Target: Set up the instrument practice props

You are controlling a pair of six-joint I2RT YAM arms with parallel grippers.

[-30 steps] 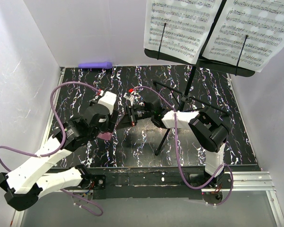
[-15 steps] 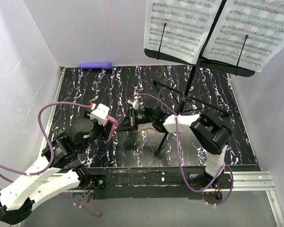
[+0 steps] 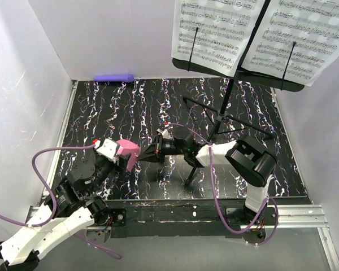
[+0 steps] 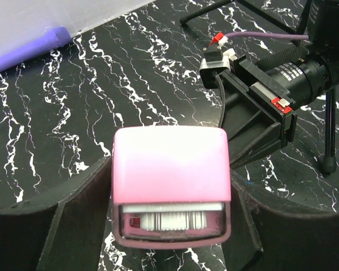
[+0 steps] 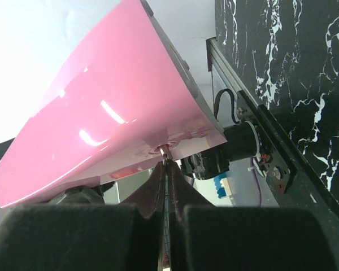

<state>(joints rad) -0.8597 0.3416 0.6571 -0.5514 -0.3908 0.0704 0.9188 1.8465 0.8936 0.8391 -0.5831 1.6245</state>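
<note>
Moved: over the last second the left gripper turns the metronome (image 3: 127, 151) almost in place; the right gripper turns too, hardly shifting. Stand and pages keep their places.
Left gripper (image 3: 123, 157): clamped on the metronome, one black finger (image 4: 82, 217) against each side of its pink body.
Metronome: held over the near-left part of the table (image 3: 130, 107), well apart from the stand. In the left wrist view its broad pink face is turned up toward the camera and a ribbed white part shows behind a clear window at its near end.
Right gripper (image 3: 143, 158): fingers pressed together, arm stretched low across the table toward the left arm. In the right wrist view its tips (image 5: 165, 168) meet a small stub on the glossy pink face; whether they pinch that stub or only touch it is hard to make out.
Stand (image 3: 228, 96): upright at the far right of the table, tripod legs spread, one foot close behind the right arm.
Pages (image 3: 217, 34): two, side by side on the tilted desk, each under a thin black retaining arm.
Purple cylinder (image 3: 114, 77): lying on its side at the far edge, against the back wall.
</note>
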